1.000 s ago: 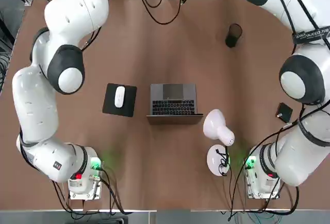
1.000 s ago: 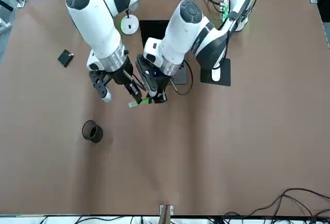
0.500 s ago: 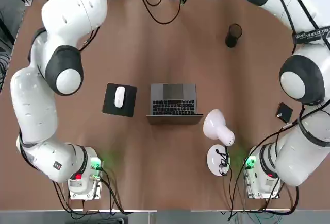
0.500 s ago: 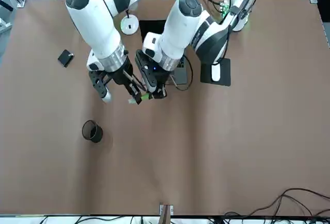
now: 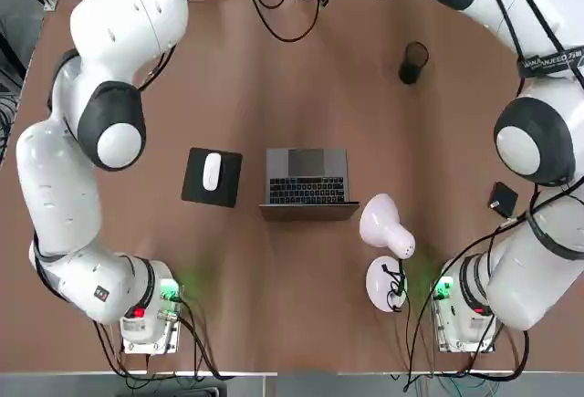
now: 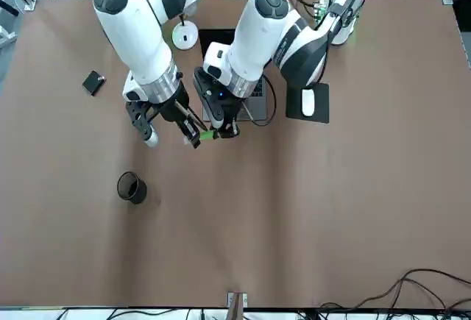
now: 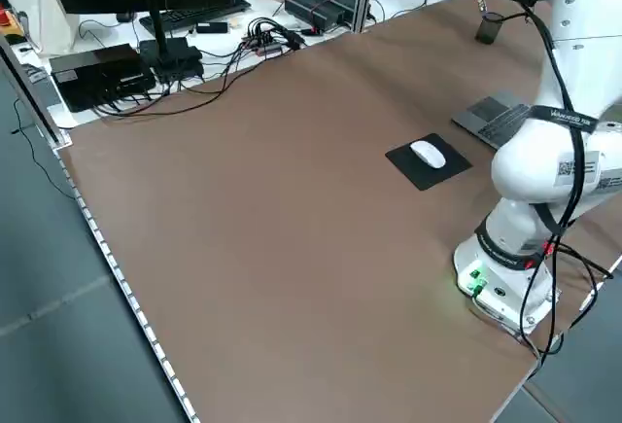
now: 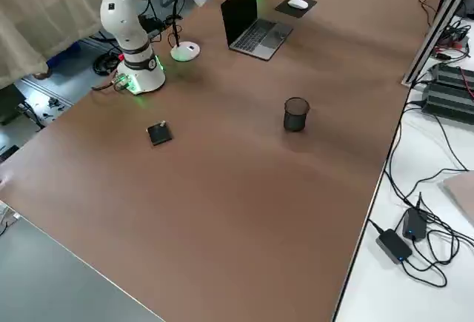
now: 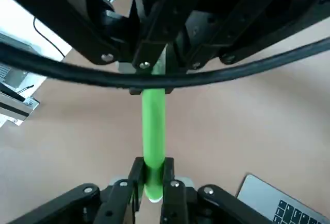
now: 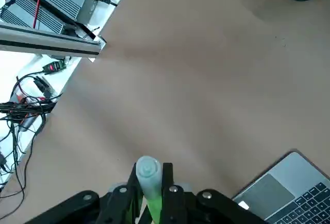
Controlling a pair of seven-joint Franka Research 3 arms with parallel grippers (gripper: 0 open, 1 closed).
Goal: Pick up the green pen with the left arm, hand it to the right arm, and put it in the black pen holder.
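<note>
The green pen (image 6: 206,135) hangs level above the table's far half, held between both arms. My left gripper (image 6: 222,131) is shut on one end of it, and the left wrist view shows the pen (image 9: 153,131) running from my left gripper (image 9: 153,176) to the right gripper's black fingers (image 9: 147,54). My right gripper (image 6: 193,137) is shut on the other end, whose pale tip (image 10: 147,168) pokes out between its fingers. The black pen holder (image 6: 132,187) stands upright on the table, below and off to the right arm's side of the pen.
An open laptop (image 5: 307,180) sits mid-table with a white mouse (image 5: 212,171) on a black pad to its left and a white desk lamp (image 5: 388,233) to its right. A flat black square gadget (image 5: 502,199) lies near the right arm. Cables and boxes line the far edge.
The right gripper's fingers have closed on the pen's free end. The left arm has shifted slightly, with the pen still in its grip.
</note>
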